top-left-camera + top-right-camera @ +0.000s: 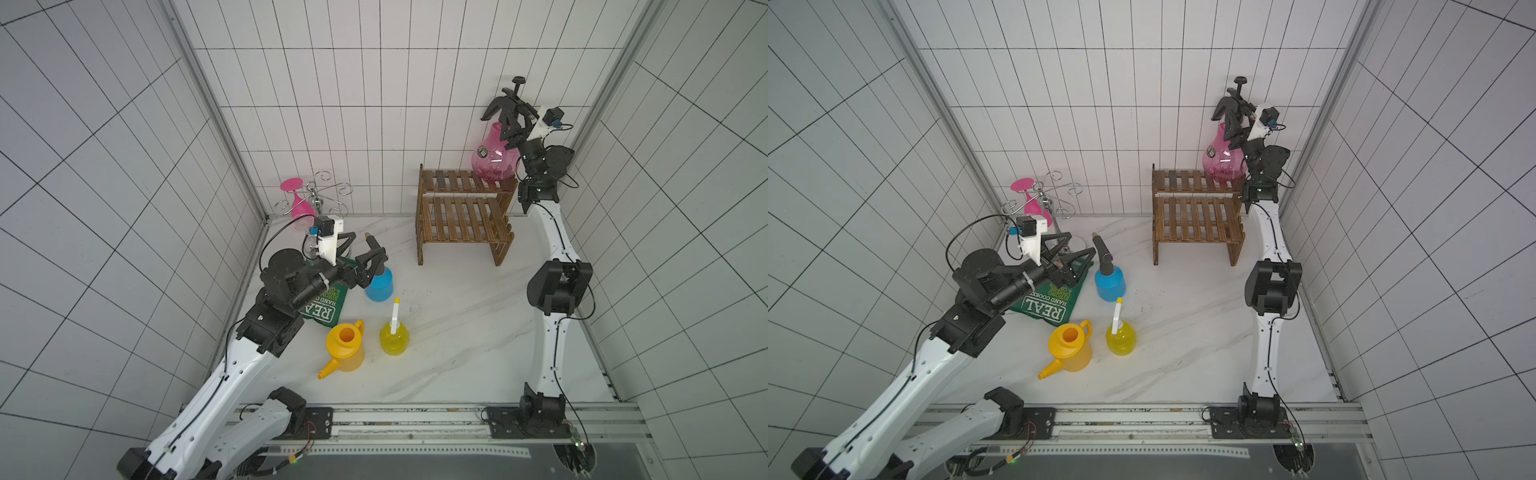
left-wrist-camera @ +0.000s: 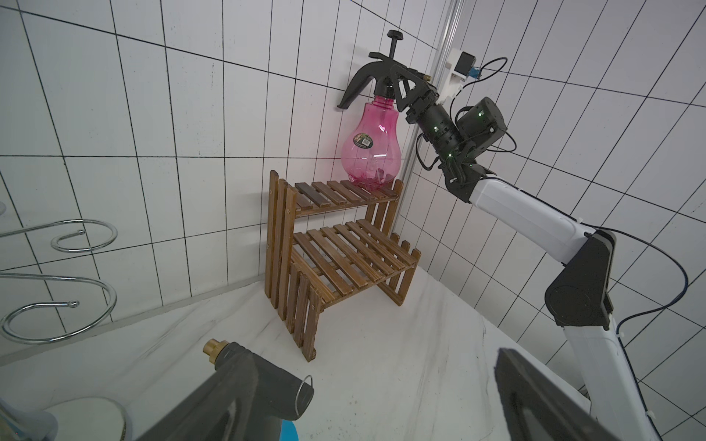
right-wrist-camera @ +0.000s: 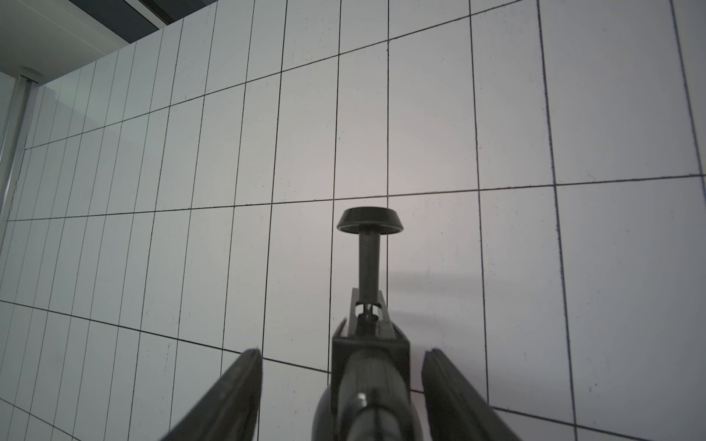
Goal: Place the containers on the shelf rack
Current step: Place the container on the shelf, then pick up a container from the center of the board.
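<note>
The pink sprayer (image 1: pixel 494 160) (image 2: pixel 370 152) stands upright on the right end of the shelf rack's (image 1: pixel 461 216) (image 2: pixel 336 244) top tier. My right gripper (image 1: pixel 515 122) (image 3: pixel 342 351) is open around its black pump head (image 3: pixel 370 355), with a gap showing on each side. The blue sprayer (image 1: pixel 380 284) (image 1: pixel 1111 282) stands on the table with my left gripper (image 1: pixel 369 243) (image 2: pixel 363 361) open beside its black nozzle (image 2: pixel 267 378), one finger in front of it. In front stand the yellow trigger bottle (image 1: pixel 395 338) and the yellow-orange watering can (image 1: pixel 345 345).
A green snack bag (image 1: pixel 328 307) lies under my left wrist. The chrome wire glass holder (image 1: pixel 320 195) with a pink wine glass (image 1: pixel 297 199) stands in the back left corner. Tiled walls close in behind and right of the rack.
</note>
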Robot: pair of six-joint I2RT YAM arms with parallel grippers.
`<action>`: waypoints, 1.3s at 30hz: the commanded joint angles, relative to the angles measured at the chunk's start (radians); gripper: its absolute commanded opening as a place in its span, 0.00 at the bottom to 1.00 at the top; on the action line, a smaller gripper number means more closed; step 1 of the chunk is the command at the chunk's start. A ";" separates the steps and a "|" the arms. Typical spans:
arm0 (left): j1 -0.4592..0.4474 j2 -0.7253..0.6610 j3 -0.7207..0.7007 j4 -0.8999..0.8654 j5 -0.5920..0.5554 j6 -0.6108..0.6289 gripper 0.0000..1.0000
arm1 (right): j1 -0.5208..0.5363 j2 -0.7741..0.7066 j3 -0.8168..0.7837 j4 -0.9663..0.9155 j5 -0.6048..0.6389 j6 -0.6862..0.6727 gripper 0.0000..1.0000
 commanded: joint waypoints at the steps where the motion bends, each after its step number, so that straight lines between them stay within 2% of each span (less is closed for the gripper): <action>1: 0.003 -0.020 -0.002 0.011 -0.001 -0.002 0.99 | 0.008 -0.081 -0.063 0.073 0.010 -0.002 1.00; 10: 0.003 -0.026 0.003 0.012 -0.002 0.012 0.99 | 0.007 -0.244 -0.327 0.170 0.009 -0.013 0.99; 19: 0.004 -0.027 0.004 0.027 0.001 0.031 0.99 | 0.005 -0.563 -0.788 0.238 0.027 -0.040 0.99; 24: 0.003 -0.032 -0.014 0.033 -0.018 0.013 0.99 | 0.007 -0.822 -1.107 0.208 0.051 -0.034 0.99; 28: 0.005 -0.044 -0.052 0.033 -0.085 -0.061 0.99 | 0.010 -1.048 -1.309 0.047 0.024 0.067 0.99; 33: 0.005 -0.058 -0.117 0.056 -0.116 -0.262 0.99 | 0.047 -1.256 -1.475 -0.109 -0.076 0.335 0.99; 35: 0.006 -0.059 -0.147 0.055 -0.132 -0.352 0.99 | 0.108 -1.321 -1.505 -0.235 -0.114 0.392 1.00; 39: 0.003 -0.063 -0.176 0.011 -0.184 -0.438 0.99 | 0.335 -1.387 -1.506 -0.593 -0.129 0.345 0.95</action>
